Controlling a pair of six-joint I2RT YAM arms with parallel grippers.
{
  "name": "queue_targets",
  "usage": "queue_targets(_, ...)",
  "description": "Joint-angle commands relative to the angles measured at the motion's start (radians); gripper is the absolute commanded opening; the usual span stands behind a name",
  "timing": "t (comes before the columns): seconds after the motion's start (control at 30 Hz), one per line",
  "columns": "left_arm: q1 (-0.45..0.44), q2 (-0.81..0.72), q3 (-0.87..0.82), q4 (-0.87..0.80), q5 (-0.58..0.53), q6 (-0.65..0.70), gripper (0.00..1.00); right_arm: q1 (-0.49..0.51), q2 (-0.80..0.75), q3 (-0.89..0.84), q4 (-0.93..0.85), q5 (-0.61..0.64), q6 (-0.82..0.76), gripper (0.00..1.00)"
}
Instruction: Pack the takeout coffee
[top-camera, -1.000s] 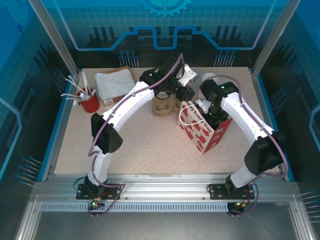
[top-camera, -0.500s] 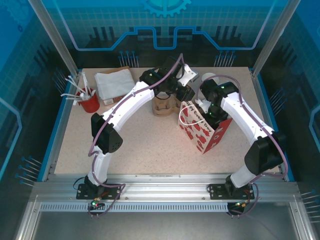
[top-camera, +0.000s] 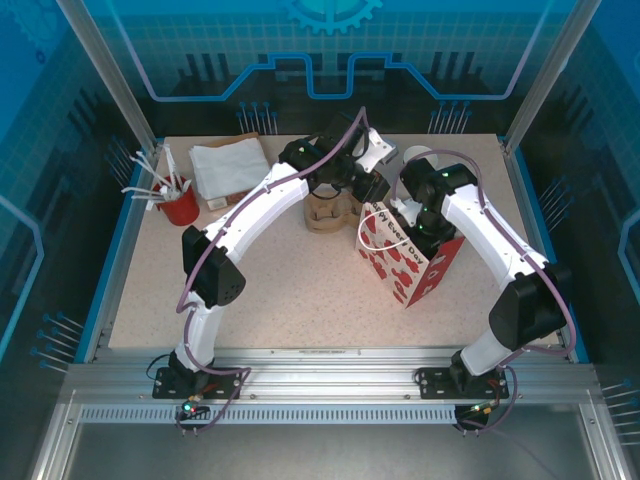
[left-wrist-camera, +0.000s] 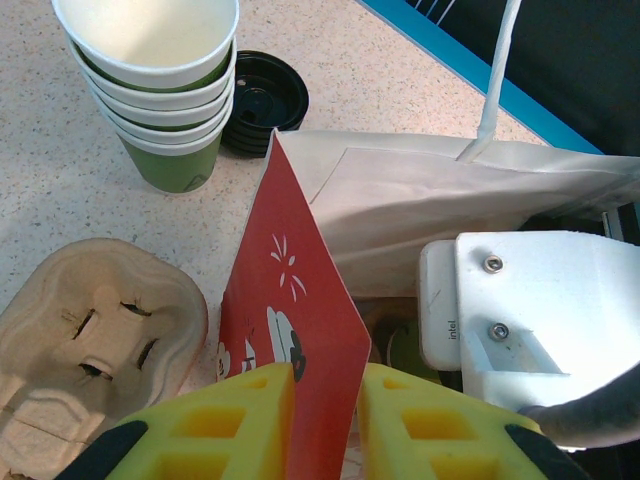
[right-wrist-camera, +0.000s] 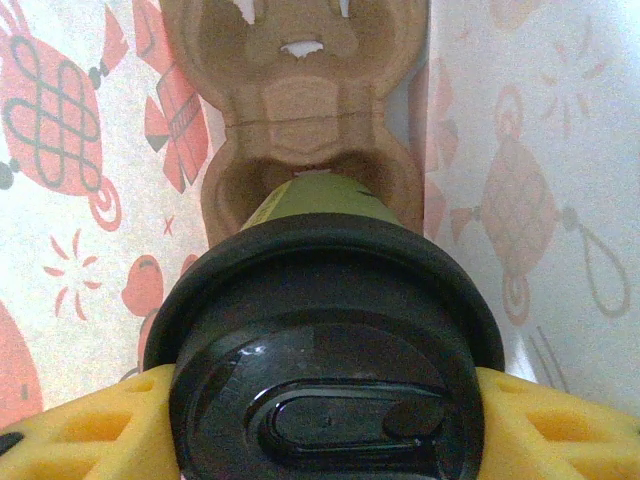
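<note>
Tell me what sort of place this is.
Likely a robot lab cell staged as a takeout coffee counter: an aluminium frame surrounds the table, which holds a stack of paper cups, a pulp cup carrier and a paper bag.

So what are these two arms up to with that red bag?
They're packing a drink. The left gripper pinches the edge of the paper bag, holding it open. The right gripper, reaching into the bag, grips the takeout coffee, a green cup with a black lid, above a cardboard carrier at the bottom. Whether it's seated yet, I can't tell.
</note>
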Motion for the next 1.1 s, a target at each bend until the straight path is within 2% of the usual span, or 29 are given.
queue_targets(0.0, -0.004, 0.001, 0.001, -0.008, 0.015, 0.011, 0.26, -0.018, -0.011, -0.005, -0.004, -0.012, -0.005, 0.43)
queue_targets(1.07, -0.003, 0.002, -0.004, -0.005, 0.018, 0.013, 0.26, -0.029, 0.057, -0.045, 0.036, 0.01, 0.006, 0.42)
